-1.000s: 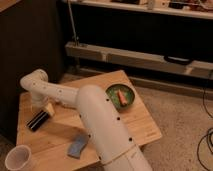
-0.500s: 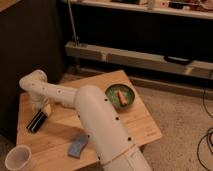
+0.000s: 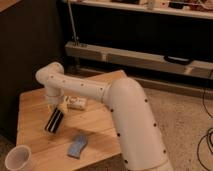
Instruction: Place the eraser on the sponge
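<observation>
The eraser [image 3: 53, 121], a long black block with pale stripes, hangs tilted over the left part of the wooden table [image 3: 32, 107]. My gripper [image 3: 57, 108] reaches straight down from the white arm's wrist onto the eraser's far end and is shut on it. The eraser is lifted off the tabletop. The sponge [image 3: 77, 145], a small blue-grey pad, lies flat near the table's front edge. It is a short way to the right of and in front of the eraser, apart from it. The wrist hides the fingers' upper parts.
A white bottle with an orange label [image 3: 76, 103] lies just right of the gripper. A white cup [image 3: 19, 158] stands at the front left corner. The thick white arm [image 3: 125, 115] covers the table's right side. A dark wall and shelving stand behind.
The gripper has closed on the eraser's far end. The arm has lifted the eraser and moved to the right, and the sponge and cup lie where they were.
</observation>
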